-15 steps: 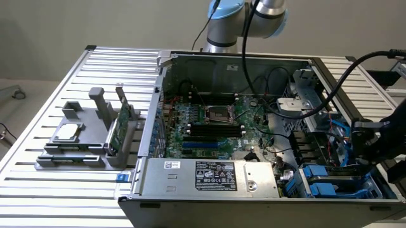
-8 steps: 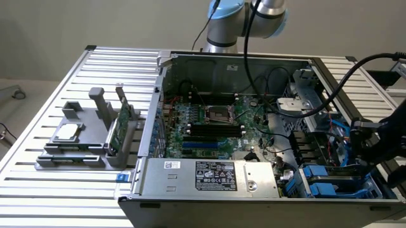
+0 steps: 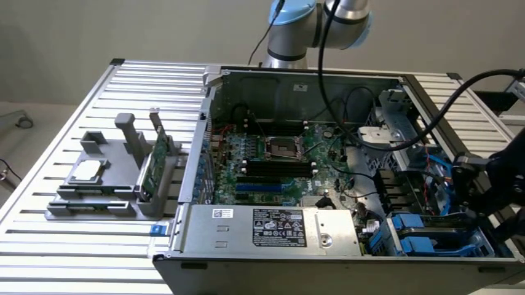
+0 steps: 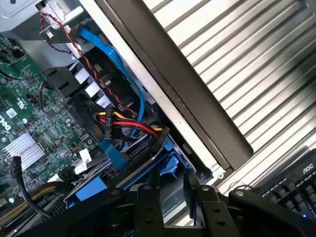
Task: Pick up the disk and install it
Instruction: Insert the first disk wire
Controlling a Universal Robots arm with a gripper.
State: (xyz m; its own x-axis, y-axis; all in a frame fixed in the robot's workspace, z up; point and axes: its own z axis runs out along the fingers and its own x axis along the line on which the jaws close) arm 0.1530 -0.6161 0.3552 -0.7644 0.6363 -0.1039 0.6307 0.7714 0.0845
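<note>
The disk (image 4: pixel 175 160) lies low in the drive bay at the corner of the open computer case (image 3: pixel 205 153). Its bright blue carrier frame and a silver-grey edge show among red, yellow and blue cables. My gripper (image 4: pixel 170 190) is right at it, and the two black fingers (image 4: pixel 148 202) stand apart with the carrier's blue corner showing between their tips. I cannot tell whether the fingers touch it. In the exterior view my gripper (image 3: pixel 480 212) is at the case's right side, above the blue carriers (image 3: pixel 426 236) in the bay.
The motherboard (image 3: pixel 279 160) fills the case floor, and a power supply (image 3: pixel 271 228) sits at the front. A grey fixture (image 3: pixel 107 184) at the exterior view's left holds a small silver chip (image 3: pixel 88 171) and an upright green card (image 3: pixel 157 163). A keyboard (image 4: pixel 291 187) lies beyond the case wall.
</note>
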